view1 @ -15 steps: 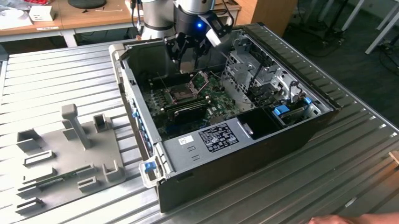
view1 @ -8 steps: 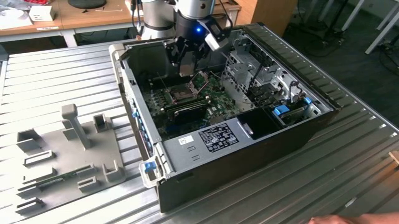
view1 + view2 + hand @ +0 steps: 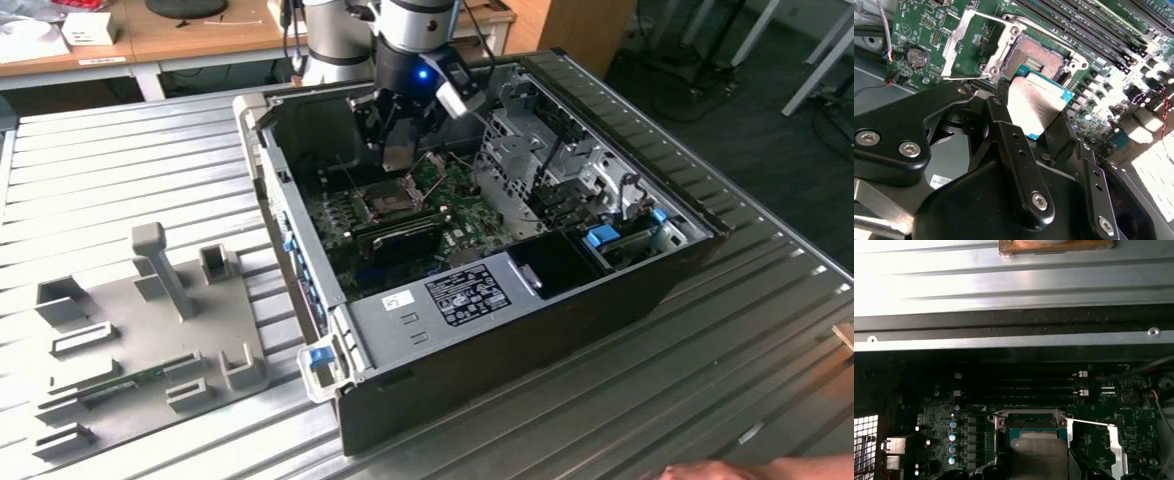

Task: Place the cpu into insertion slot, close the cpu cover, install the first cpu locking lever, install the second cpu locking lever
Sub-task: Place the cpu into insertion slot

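- Black open-sided PC tower case (image 3: 534, 330) lay on its side on the ribbed metal table (image 3: 134, 170), w/ the green motherboard (image 3: 461, 215) exposed inside.
- Thin silvery square cpu cover (image 3: 971, 45) w/ cut-out middle was swung open to one side of the socket, i.e. not closed.
- Small square insertion slot (image 3: 1043, 56), dark pin field w/ silvery rim, was bare. No chip seated.
- Small flat square cpu (image 3: 1036, 100), dull grey metal top w/ green edge, hung tilted just over the slot's near edge. Couldn't tell if it was touching.
- Progress est.: step 1 underway, not finished. Cover + both levers left to do.
- Pose: grey arm (image 3: 414, 25) reached down into the case from above, wrist over the socket area.
- End effector: gripper (image 3: 1034, 120) was closed partway, black fingers (image 3: 1004, 130) pinching the cpu on two opposite edges.
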Controlling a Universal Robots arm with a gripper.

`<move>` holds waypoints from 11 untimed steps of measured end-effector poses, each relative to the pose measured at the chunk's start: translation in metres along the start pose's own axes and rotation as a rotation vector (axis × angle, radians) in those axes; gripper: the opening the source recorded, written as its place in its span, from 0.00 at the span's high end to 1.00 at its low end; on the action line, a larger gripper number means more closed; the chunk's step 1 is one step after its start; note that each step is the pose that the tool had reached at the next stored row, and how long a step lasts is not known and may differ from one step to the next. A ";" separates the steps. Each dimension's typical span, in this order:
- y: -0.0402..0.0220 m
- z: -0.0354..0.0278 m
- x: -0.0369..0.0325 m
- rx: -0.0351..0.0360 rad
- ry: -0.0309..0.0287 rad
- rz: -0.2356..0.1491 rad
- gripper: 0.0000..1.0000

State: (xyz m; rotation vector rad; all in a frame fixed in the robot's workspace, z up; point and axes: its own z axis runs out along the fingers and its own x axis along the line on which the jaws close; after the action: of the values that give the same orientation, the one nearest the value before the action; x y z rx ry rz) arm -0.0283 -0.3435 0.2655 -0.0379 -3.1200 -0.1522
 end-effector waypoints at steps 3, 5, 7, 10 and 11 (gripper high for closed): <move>-0.0004 0.0045 0.0001 -0.0001 0.0000 0.000 0.46; -0.0006 0.0067 0.0002 -0.0001 0.0000 0.000 0.46; -0.0008 0.0084 0.0003 0.0001 0.0000 0.000 0.46; -0.0009 0.0089 0.0003 0.0004 0.0002 0.000 0.46; -0.0009 0.0090 0.0003 0.0003 0.0001 0.000 0.46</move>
State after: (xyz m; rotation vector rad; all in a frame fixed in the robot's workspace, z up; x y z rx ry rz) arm -0.0288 -0.3435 0.2565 -0.0379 -3.1198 -0.1518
